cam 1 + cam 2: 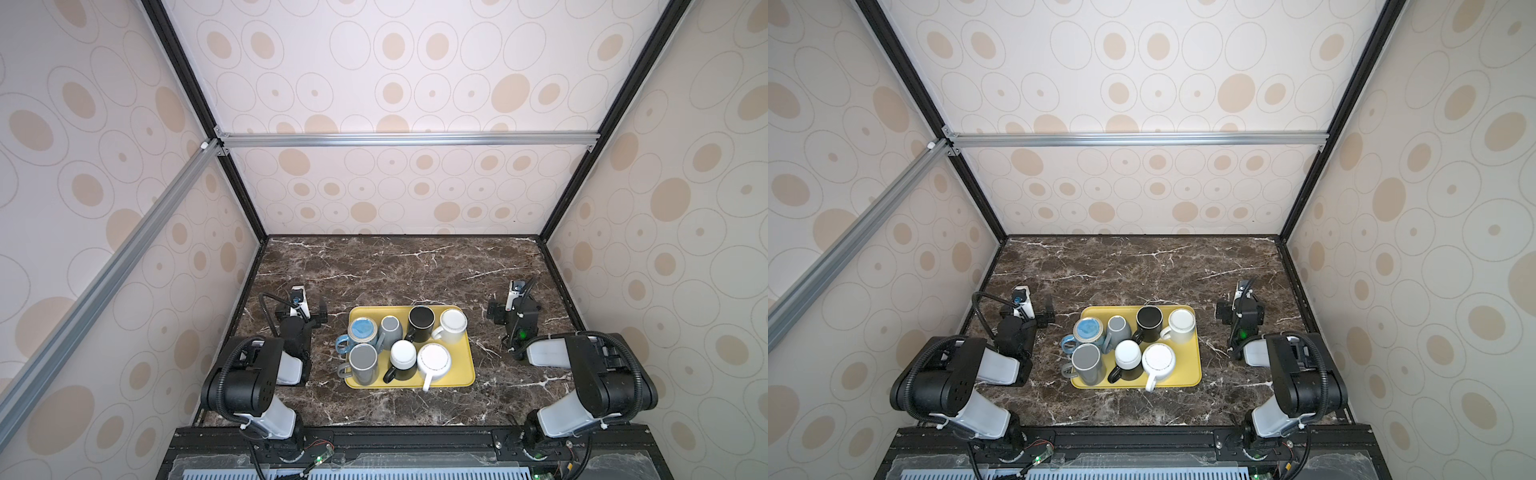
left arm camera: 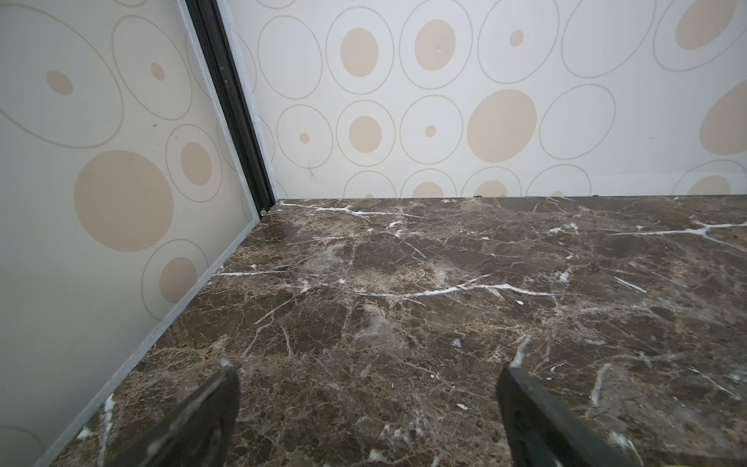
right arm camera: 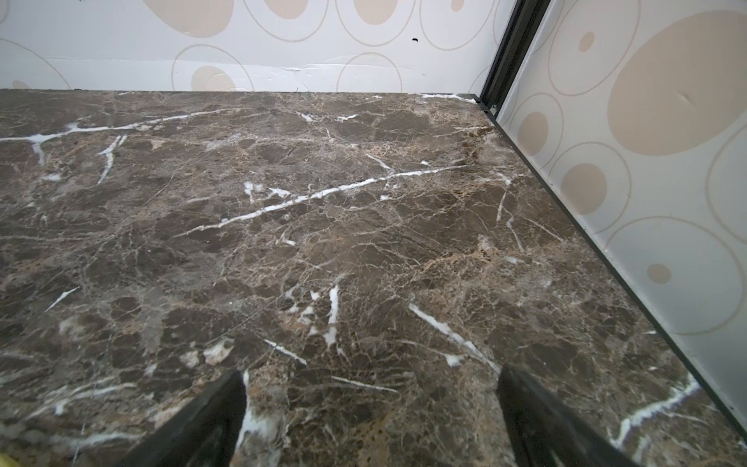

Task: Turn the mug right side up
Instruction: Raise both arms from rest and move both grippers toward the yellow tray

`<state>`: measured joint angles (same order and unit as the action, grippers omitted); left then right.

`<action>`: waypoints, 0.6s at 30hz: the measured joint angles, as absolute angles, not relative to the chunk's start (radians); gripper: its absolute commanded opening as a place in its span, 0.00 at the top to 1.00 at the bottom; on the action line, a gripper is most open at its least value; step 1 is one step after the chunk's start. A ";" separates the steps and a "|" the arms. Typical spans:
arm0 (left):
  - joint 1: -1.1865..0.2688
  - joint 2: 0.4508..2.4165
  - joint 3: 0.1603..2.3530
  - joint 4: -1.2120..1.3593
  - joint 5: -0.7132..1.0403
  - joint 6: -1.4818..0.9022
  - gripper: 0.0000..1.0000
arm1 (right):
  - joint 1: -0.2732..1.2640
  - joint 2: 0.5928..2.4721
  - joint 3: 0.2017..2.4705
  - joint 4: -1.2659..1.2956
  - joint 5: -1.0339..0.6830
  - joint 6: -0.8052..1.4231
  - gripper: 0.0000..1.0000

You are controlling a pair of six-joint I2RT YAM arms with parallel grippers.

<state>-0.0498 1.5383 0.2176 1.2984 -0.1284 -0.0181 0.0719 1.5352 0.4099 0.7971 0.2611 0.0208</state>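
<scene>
1. My left gripper (image 2: pixel 370 376) and right gripper (image 3: pixel 372 380) gape wide, empty, over bare tabletop (image 2: pixel 404 283).
2. The mugs (image 1: pixel 403 353) sit packed tight on the yellow tray (image 1: pixel 463 368) between them.
3. Risk: reaching in, my wide jaws topple a neighbour.
4. A glazed wall could slip mid-flip.

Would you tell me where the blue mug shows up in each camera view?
In a top view: blue mug, far-left corner of the yellow tray.
In a top view: same corner.
Left wrist: not in it.
Right wrist: not in it.
Shared landmark: the marble tabletop.
</scene>
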 measured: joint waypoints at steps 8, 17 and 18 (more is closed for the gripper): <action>-0.066 1.235 0.334 0.948 -0.327 -0.133 0.00 | 0.093 1.313 0.565 0.455 0.353 0.090 0.03; -0.148 0.878 0.402 0.428 -0.194 -0.434 0.08 | 0.294 1.232 0.834 -0.012 0.359 0.216 0.04; -0.184 0.844 0.411 0.352 -0.181 -0.455 0.09 | 0.322 1.221 0.846 -0.048 0.355 0.223 0.04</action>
